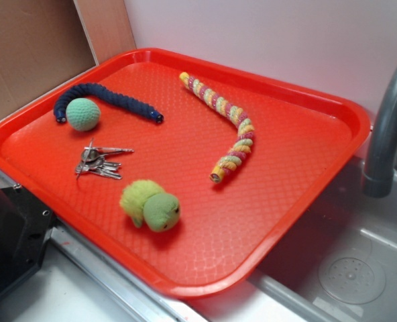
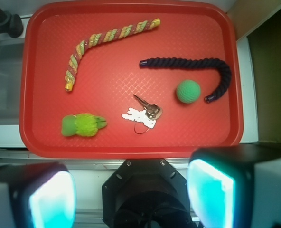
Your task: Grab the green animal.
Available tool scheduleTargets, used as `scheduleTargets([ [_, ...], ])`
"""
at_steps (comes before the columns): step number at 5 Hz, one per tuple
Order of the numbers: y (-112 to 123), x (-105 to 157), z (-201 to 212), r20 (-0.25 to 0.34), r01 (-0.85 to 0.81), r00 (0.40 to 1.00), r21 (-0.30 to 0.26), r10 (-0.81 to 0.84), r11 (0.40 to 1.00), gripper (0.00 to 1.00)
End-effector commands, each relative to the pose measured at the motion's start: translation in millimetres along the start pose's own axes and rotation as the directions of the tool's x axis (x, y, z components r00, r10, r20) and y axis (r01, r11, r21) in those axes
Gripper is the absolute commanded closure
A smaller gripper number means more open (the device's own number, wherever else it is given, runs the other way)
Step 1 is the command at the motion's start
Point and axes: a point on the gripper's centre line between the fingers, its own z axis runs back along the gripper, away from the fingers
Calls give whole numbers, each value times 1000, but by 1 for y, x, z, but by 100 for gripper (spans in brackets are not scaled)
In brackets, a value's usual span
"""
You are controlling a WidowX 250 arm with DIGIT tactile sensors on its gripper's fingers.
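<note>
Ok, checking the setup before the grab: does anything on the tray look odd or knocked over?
Only the metal key bunch among crocheted toys seems odd. The lime-green plush animal lies intact near the red tray's front edge.

Tray: red, seen from above.
Green animal: lower left, lying free.
Keys: centre.
Green ball: right, beside dark rope.
Striped snake: upper left.
Gripper: fingers spread, off tray, below its near rim.
</note>
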Motion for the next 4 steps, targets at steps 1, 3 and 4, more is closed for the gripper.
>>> scheduleTargets([
  [1, 0, 0, 0, 0, 0, 1000, 0, 0, 1000, 0],
  [3, -18, 7, -8, 22, 410, 912, 4, -410, 912, 0],
  [4, -28, 14, -20, 74, 621, 782, -28, -618, 783, 0],
])
